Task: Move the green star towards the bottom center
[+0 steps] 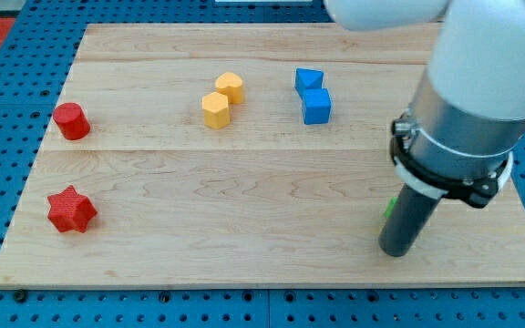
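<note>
though my tip (396,250) shows, the rod hides nearly all of the green star (389,209); no jaws here.

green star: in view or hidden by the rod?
Mostly hidden: only a green sliver shows at the rod's left edge, just above my tip. Shape cannot be made out.

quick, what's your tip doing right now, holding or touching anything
My tip: no gripper, holds nothing; rests on the wooden board, right beside a mostly hidden green block; contact cannot be told.

Upper middle — two yellow blocks (222,99) touching, two blue blocks (311,95) touching; far left — red cylinder (71,121), red star (71,210).
</note>
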